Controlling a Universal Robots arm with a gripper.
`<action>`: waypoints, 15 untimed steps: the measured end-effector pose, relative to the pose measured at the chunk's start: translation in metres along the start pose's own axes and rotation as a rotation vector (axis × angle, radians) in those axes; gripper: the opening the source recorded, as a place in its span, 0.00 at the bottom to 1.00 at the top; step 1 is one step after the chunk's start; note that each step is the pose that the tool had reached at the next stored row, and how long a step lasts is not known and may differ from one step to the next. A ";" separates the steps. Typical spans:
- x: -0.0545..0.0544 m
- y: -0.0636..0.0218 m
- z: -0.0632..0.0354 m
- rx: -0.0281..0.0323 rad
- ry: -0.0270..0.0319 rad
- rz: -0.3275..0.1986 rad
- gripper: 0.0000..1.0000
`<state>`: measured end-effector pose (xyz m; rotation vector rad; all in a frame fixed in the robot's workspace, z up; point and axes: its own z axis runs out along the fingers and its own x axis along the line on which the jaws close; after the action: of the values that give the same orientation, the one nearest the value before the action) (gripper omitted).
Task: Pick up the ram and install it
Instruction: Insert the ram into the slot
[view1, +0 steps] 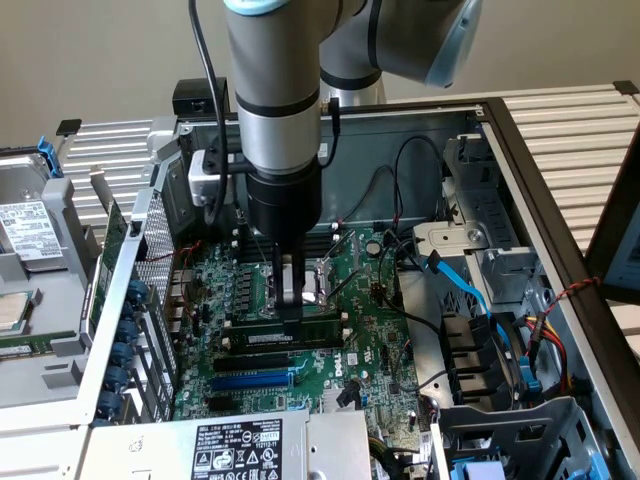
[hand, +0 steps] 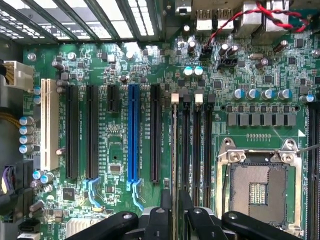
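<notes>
Gripper (hand: 175, 219) sits low over the board, jaws parted a little, wider than the stick is thick, straddling ram (hand: 175, 150) about mid-length. Nothing looks clamped, so I read it as holding nothing. Ram stands on edge in the memory slot farthest from socket (hand: 260, 186), with three empty slots (hand: 198, 150) between the two. From the exterior view it lies level along its slot, neither end cocked up. Blue slot (hand: 132, 135) is on the far side of ram from socket, one black slot between them. Latch (hand: 175, 98), white, stands at the ram's far end; whether it is snapped home I cannot tell, and the near end is hidden under gripper. Red-black wire (hand: 240, 22) runs well beyond socket, well apart from the work. Judgement: the step in hand is seating and letting go. To do it well, hold the wrist square over the slot with the jaws centred, so neither pad drags the stick toward socket or toward blue slot. Any push should go straight down and evenly along the top edge, since a stick loaded at one end tends to tilt and leave one latch out. Level top edge and both latches upright would be the signs to trust.
</notes>
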<state>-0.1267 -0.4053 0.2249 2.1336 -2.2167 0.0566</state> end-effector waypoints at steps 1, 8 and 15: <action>0.000 0.0000 0.0000 -0.0178 0.0006 -0.001 0.21; 0.001 0.0001 -0.0071 -0.0396 0.0015 -0.003 0.21; 0.001 0.0002 -0.0116 -0.0393 0.0013 -0.003 0.21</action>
<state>-0.1267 -0.4053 0.2365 2.1161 -2.1951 0.0141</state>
